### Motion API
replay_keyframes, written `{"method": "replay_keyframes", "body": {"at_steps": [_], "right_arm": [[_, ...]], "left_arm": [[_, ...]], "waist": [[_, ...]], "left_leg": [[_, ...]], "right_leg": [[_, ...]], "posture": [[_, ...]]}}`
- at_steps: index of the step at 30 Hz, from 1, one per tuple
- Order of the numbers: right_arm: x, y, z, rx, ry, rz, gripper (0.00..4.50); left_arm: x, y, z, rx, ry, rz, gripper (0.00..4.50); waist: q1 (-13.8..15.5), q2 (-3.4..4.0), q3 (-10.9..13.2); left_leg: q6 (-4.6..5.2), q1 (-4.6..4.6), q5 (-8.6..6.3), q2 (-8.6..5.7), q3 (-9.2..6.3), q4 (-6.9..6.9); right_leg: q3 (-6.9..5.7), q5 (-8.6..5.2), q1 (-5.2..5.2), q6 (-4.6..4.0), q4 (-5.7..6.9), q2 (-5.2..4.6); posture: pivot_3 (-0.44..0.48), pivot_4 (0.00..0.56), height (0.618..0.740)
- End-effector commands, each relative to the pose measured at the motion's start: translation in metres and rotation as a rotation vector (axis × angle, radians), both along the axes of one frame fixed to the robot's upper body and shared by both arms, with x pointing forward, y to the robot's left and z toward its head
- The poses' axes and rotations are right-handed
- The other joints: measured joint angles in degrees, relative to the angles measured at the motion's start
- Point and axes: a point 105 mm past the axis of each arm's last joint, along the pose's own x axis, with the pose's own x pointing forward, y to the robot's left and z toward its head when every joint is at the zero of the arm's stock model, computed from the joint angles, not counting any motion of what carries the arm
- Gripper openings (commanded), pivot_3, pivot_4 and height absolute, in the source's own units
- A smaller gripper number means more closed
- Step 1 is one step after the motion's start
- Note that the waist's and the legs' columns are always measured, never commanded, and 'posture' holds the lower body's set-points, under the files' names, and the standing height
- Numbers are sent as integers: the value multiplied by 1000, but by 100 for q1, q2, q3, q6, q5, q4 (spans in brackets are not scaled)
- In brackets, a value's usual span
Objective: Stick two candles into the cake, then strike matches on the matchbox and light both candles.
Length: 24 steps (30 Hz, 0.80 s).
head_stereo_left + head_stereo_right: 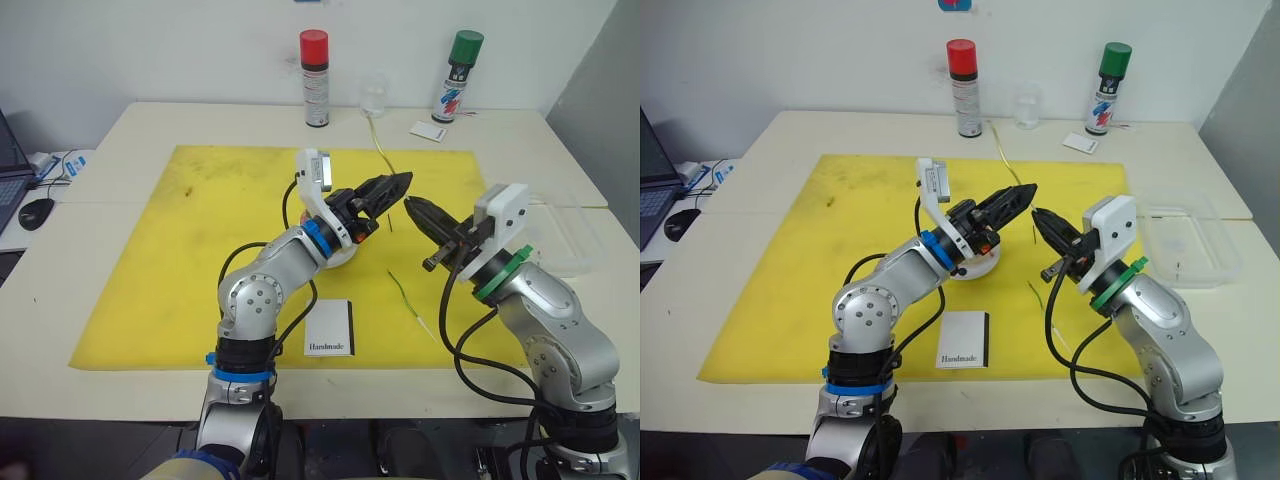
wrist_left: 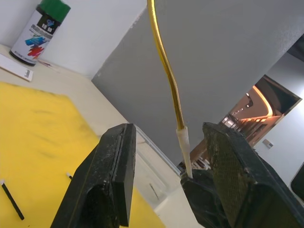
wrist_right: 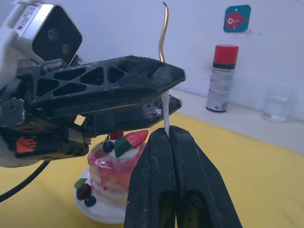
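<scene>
My right gripper [image 1: 410, 205] is shut on the whitish end of one candle [image 1: 380, 150], which rises thin and wavy above it. My left gripper [image 1: 403, 181] is open, with one finger [image 2: 116, 156] on each side of that candle [image 2: 166, 61] and not touching it. It hovers over the cake [image 3: 116, 161], a pink-and-white round with strawberry on a white plate [image 1: 342, 259]. A second candle [image 1: 408, 297] lies on the yellow mat [image 1: 200, 240] near the right arm. The matchbox [image 1: 330, 328] lies at the mat's front. A dark match [image 2: 12, 199] rests on the mat.
At the table's back stand a red-capped spray can [image 1: 315, 78], a glass [image 1: 374, 95] and a green-capped spray can [image 1: 458, 76], with a small white card [image 1: 428, 131] beside it. A clear plastic container [image 1: 565, 235] sits on the right, and a mouse [image 1: 35, 212] lies off to the left.
</scene>
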Motion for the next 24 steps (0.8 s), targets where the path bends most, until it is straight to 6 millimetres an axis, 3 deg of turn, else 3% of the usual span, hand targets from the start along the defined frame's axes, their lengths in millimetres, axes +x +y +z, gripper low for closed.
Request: {"method": "replay_keyframes", "body": {"at_steps": [1, 4, 7, 14, 18, 21, 24], "right_arm": [[-5, 3, 13, 1, -62, 14, 0], [-5, 4, 13, 0, -64, 15, 0], [-5, 4, 12, -2, -60, 13, 0], [-4, 2, 10, -1, -52, 7, 0], [-4, 5, 10, -3, -50, 32, 0], [-2, 9, 7, -26, -37, 45, 602], [3, 14, 6, -52, -37, 49, 1632]], "left_arm": [[-4, -3, 15, -19, -65, -24, 2561], [-4, -2, 18, -32, -74, -32, 2561], [-5, -1, 22, -53, -83, -34, 2000], [-6, 0, 19, -46, -82, -37, 28], [-3, 4, 15, -24, -79, -16, 28], [5, 17, 20, -11, -93, 35, 0], [13, 42, 28, 18, -126, 111, 0]], "waist": [[1, 0, 0], [1, 0, 0], [1, 0, 0], [2, 0, 0], [2, 0, 0], [-8, 0, 0], [-54, 0, 1]], "left_leg": [[0, 0, 0, 0, 0, 0], [0, 0, 0, 0, 0, 0], [0, 0, 0, 0, 0, 0], [0, -2, 0, 0, 0, 0], [0, -2, 0, 0, 0, -1], [0, -2, 0, 0, 0, -1], [0, -1, 0, 1, -1, -2]], "right_leg": [[0, 0, 0, 0, 0, 0], [0, 0, 0, 0, 0, 0], [0, -1, 0, 1, 0, 0], [0, -1, -1, 1, -2, 0], [0, -1, -1, 1, -3, 0], [0, -1, -2, 1, -3, 0], [0, -1, -4, 1, -1, 1]], "posture": [[0, 150, 740], [0, 150, 740], [0, 150, 740], [0, 150, 740], [0, 150, 740], [0, 150, 740], [0, 150, 740]]}}
